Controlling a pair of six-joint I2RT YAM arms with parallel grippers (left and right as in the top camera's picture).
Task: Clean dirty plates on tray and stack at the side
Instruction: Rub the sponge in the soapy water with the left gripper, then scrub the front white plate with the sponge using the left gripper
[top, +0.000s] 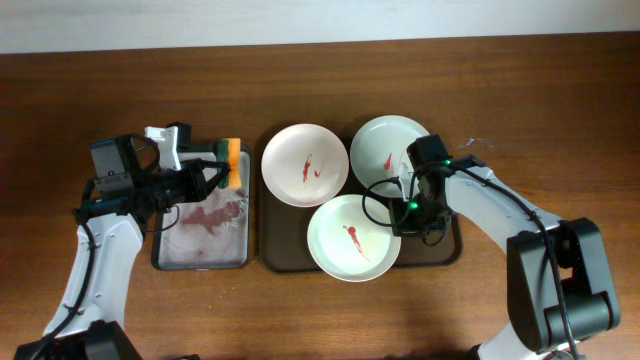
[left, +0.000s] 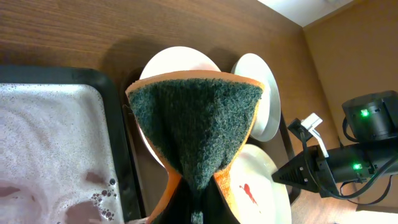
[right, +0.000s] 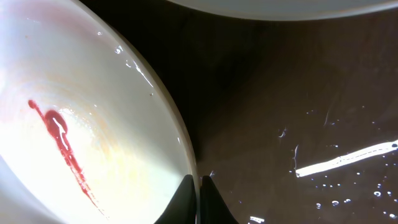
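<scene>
Three plates lie on the dark brown tray (top: 278, 250), each with red sauce smears: a white one at the back left (top: 305, 165), a white one at the back right (top: 385, 148) and a pale mint one at the front (top: 353, 238). My left gripper (top: 222, 172) is shut on an orange sponge with a green scouring face (left: 196, 118), held over the right side of the grey tray. My right gripper (right: 199, 186) is shut on the right rim of the front plate (right: 93, 124), one finger inside the rim and one outside.
A grey metal tray (top: 205, 255) with soapy foam and reddish water stands left of the brown tray. The brown tray's floor (right: 292, 93) is wet beside the front plate. Bare wooden table (top: 560, 90) surrounds both trays.
</scene>
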